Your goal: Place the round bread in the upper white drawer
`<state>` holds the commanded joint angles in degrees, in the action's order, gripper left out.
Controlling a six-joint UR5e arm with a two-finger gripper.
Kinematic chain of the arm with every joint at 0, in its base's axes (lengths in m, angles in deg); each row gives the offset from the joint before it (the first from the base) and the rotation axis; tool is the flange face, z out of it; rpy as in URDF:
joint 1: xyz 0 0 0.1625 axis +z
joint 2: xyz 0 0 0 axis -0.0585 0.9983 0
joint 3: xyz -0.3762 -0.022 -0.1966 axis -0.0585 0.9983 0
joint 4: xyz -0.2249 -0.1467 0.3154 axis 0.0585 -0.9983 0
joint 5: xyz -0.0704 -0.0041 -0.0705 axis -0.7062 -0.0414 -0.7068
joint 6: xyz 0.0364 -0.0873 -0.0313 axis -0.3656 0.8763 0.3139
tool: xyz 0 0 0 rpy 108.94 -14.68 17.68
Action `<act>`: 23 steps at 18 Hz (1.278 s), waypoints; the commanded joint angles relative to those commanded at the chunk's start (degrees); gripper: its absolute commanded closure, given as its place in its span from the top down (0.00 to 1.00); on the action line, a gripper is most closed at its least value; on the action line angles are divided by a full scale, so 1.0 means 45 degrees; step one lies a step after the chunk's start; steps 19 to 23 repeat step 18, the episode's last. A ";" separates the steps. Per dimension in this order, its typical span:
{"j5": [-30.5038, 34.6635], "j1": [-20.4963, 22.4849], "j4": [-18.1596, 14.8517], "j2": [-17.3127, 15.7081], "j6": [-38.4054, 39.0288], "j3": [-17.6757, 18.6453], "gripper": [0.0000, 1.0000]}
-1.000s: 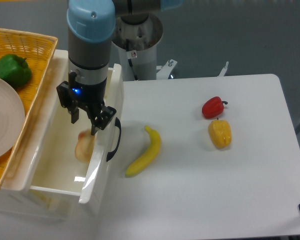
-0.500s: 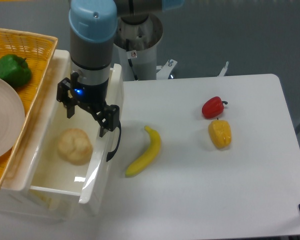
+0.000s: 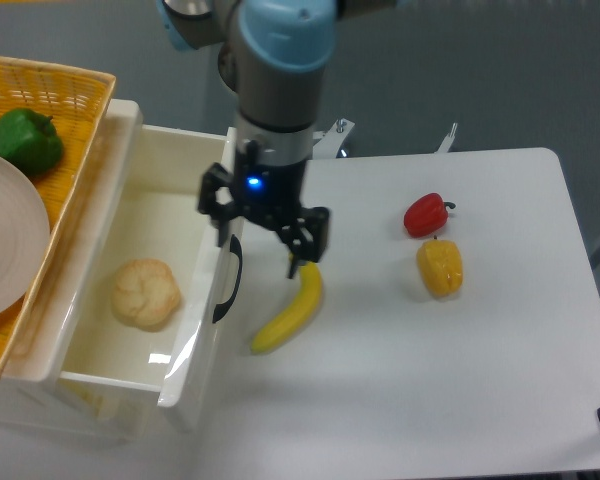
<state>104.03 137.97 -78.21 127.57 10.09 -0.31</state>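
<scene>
Inside the upper white drawer [image 3: 170, 215], the round bread [image 3: 146, 293] lies apart from the spread gripper [image 3: 265, 243].

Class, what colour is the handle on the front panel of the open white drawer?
Dark, nearly black. The handle on the upper white drawer shows clearly in the fixed camera view.

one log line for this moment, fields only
round bread: lying in upper white drawer | tool: open, empty, outside drawer above banana | drawer: open
</scene>
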 joint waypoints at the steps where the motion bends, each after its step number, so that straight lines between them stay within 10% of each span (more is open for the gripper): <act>1: 0.0428 0.0118 0.0002 0.0019 -0.0175 0.0001 1.00; 11: 0.2503 0.2285 -0.1911 0.0330 -0.5542 0.1056 1.00; 18: 0.2601 0.3439 -0.1756 0.2283 -0.7891 0.0491 1.00; 23: 0.2601 0.3439 -0.1756 0.2283 -0.7891 0.0491 1.00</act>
